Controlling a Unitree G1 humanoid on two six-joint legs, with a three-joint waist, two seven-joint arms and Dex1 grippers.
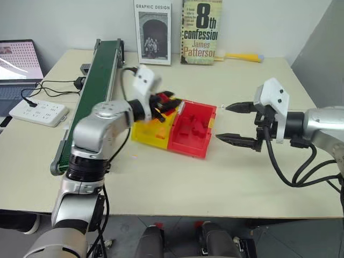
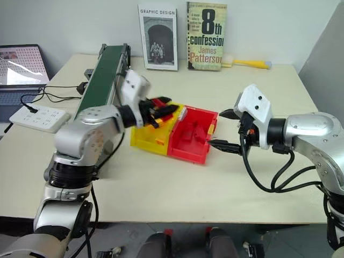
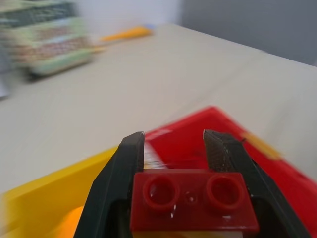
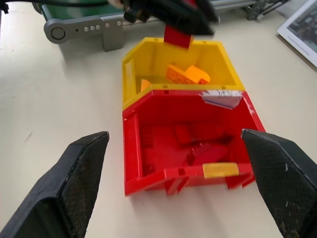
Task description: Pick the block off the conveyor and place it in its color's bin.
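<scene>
The small red block [image 3: 193, 198] sits between the fingers of my left gripper [image 1: 171, 105], which is shut on it. The gripper holds it in the air over the yellow bin [image 1: 146, 134], close to the wall it shares with the red bin [image 1: 187, 144]. From the right wrist view the block [image 4: 177, 35] hangs above the yellow bin's far edge. Red pieces lie in the red bin. My right gripper [image 1: 222, 122] stands open just to the right of the red bin, pointing at it. The green conveyor [image 1: 99, 80] runs along the table's left side with nothing on its belt.
Orange pieces [image 4: 188, 74] lie in the yellow bin. Two books [image 1: 201, 31] lean on the back wall, with a yellow-handled tool [image 1: 242, 56] beside them. A power strip [image 1: 38, 112], cables and a laptop [image 1: 19, 64] lie left of the conveyor.
</scene>
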